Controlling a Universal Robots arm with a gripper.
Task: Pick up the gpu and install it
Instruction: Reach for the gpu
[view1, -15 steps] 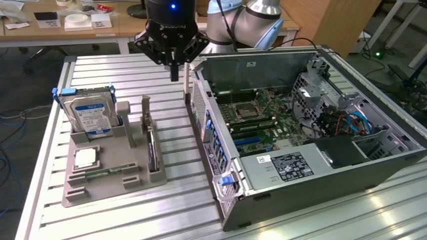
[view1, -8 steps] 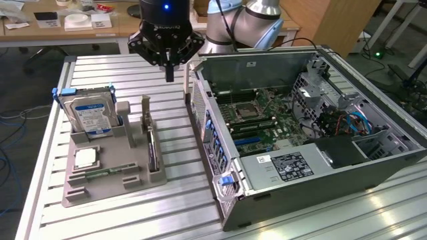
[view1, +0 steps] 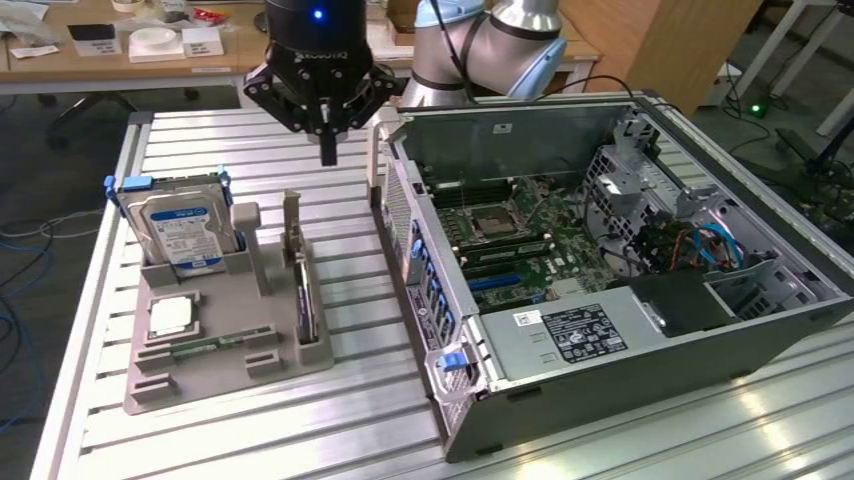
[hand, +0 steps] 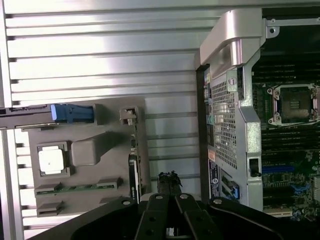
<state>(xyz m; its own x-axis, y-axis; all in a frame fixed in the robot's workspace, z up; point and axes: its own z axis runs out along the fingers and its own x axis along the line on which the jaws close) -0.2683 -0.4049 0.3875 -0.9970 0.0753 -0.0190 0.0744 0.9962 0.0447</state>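
The gpu (view1: 307, 298) stands on edge in a slot of the grey holder (view1: 214, 365), a thin dark card with its metal bracket at the far end. From the wrist camera the gpu (hand: 133, 172) appears edge-on along the grey holder (hand: 90, 150). My gripper (view1: 328, 150) hangs high above the slatted table, behind the holder and left of the open computer case (view1: 601, 270) in the exterior view. Its fingers are shut with nothing between them. In the wrist view the gripper (hand: 169, 181) sits over bare slats between the card and the case (hand: 235, 125).
A silver hard drive (view1: 180, 230) with a blue label stands upright in the holder, with a processor (view1: 170, 318) and a green memory stick (view1: 214, 345) lying in front. The motherboard (view1: 521, 250) lies exposed inside the case. A desk with boxes stands behind the table.
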